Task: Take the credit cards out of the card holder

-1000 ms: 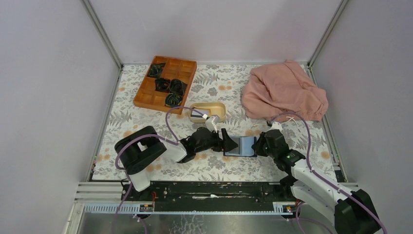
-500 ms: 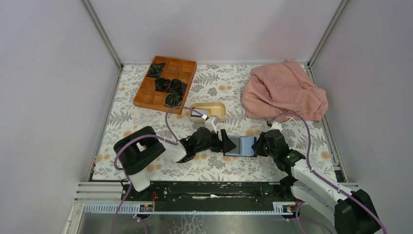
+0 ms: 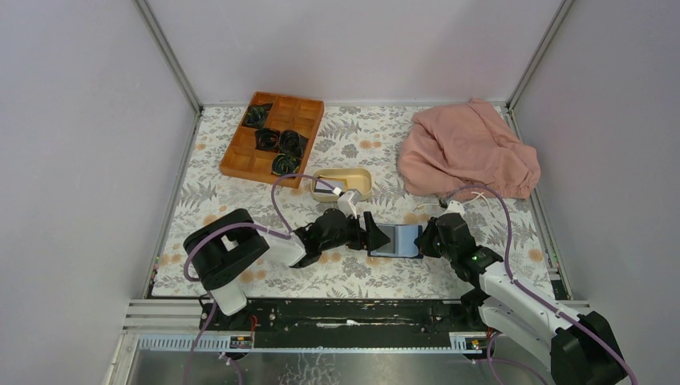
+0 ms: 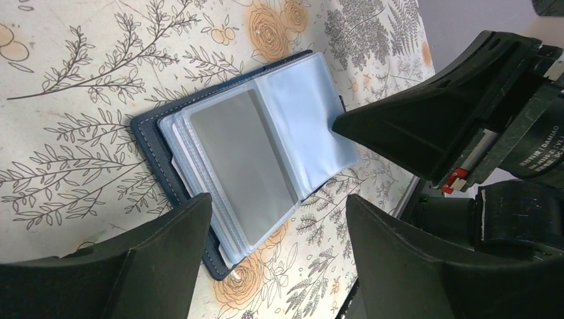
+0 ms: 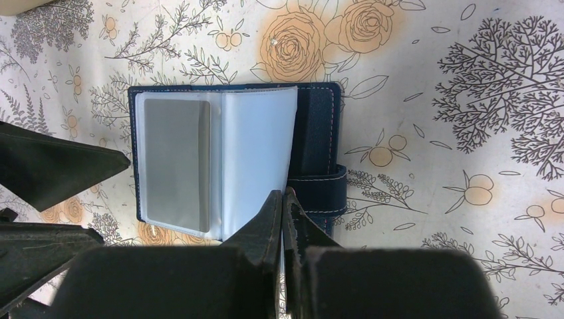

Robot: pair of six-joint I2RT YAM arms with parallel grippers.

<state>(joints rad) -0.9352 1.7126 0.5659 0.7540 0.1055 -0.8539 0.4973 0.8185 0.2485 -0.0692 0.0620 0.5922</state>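
Right wrist view: navy card holder [image 5: 319,119] lies open on the floral surface [image 5: 432,66], just nearer than the beige oval dish [image 3: 358,178]. One grey card [image 5: 176,163] shows in its clear sleeves. Right tool [image 5: 282,212] is closed, tips at a sleeve's edge. Left tool [image 4: 278,201] gapes wide over the card holder. The dish holds a pale item [image 3: 324,187].

Open card holder [image 3: 395,240] on floral mat [image 3: 369,136], pink cloth [image 3: 465,152], wooden tray [image 3: 247,159]

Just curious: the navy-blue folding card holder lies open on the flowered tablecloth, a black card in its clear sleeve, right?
The card in the clear sleeve is pale grey, not black; the right wrist view shows it. The navy-blue folding card holder does lie open on the flowered tablecloth.
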